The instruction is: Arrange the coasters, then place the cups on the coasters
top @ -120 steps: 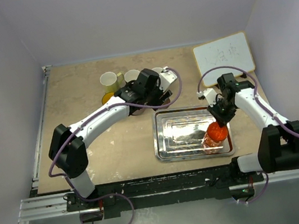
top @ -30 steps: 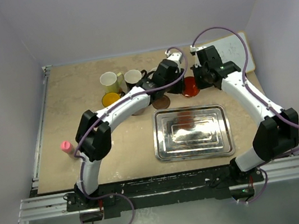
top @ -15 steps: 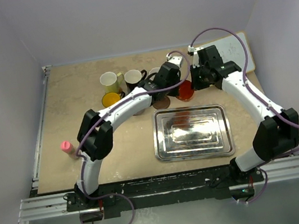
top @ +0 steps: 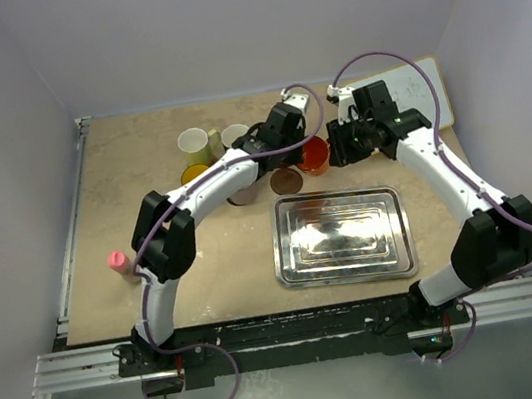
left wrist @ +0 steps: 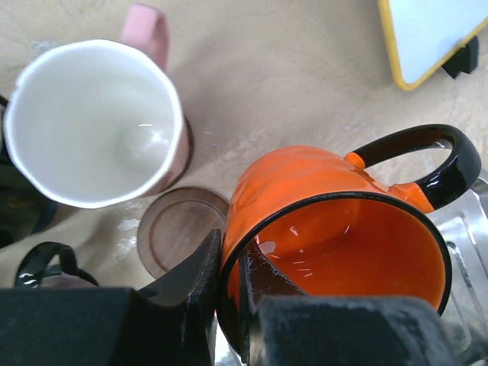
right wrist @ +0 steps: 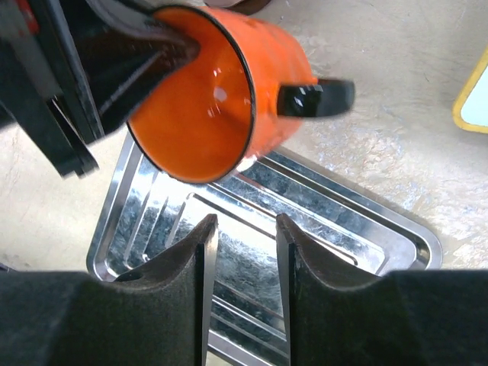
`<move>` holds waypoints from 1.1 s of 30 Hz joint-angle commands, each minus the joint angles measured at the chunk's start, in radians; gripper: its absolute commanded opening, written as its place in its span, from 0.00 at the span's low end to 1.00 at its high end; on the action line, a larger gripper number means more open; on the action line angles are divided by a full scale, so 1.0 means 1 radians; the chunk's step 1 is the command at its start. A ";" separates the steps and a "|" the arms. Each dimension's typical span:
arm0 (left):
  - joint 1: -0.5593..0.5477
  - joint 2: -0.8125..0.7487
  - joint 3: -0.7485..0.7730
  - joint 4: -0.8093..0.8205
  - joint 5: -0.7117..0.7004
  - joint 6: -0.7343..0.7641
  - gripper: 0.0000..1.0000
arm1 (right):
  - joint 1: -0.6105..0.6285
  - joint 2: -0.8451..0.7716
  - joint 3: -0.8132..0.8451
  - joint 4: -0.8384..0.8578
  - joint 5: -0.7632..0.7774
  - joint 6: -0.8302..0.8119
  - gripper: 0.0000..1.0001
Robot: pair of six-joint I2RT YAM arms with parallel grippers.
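Observation:
The bright orange-red cup point(left wrist: 335, 229) with its black rim and handle hangs tilted over the far edge of the steel tray point(right wrist: 358, 221). My left gripper point(left wrist: 229, 248) is shut on its rim, one finger inside and one outside. In the top view the cup point(top: 315, 154) lies between both grippers. My right gripper point(right wrist: 240, 229) stands open just off the cup, with only tray between its fingers. A dark brown coaster point(left wrist: 179, 231) lies bare on the table beside the cup, and in the top view this coaster point(top: 285, 181) sits just left of it. A pinkish-white cup point(left wrist: 91, 122) stands behind the coaster.
More cups stand at the back left: a pale cream cup point(top: 194, 145), a white-lined cup point(top: 234, 137) and a yellow-orange cup point(top: 193, 174). A whiteboard point(top: 431, 92) lies at the back right. A small pink bottle point(top: 116, 261) stands at the left.
The right gripper has opened and let go of the orange-red cup. The left gripper has shut on its rim, and the cup has shifted a little left.

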 commanded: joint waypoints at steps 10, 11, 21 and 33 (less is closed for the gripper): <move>0.090 -0.114 -0.013 0.040 0.033 0.126 0.03 | -0.100 -0.030 0.052 -0.047 -0.101 -0.068 0.42; 0.093 -0.109 -0.007 0.022 0.033 0.145 0.03 | -0.110 -0.028 0.053 -0.052 -0.110 -0.075 0.42; 0.093 -0.068 0.011 -0.083 0.045 0.212 0.03 | -0.150 -0.045 0.017 -0.064 -0.132 -0.125 0.43; 0.094 -0.009 0.056 -0.141 0.050 0.219 0.03 | -0.153 -0.041 0.013 -0.074 -0.120 -0.139 0.43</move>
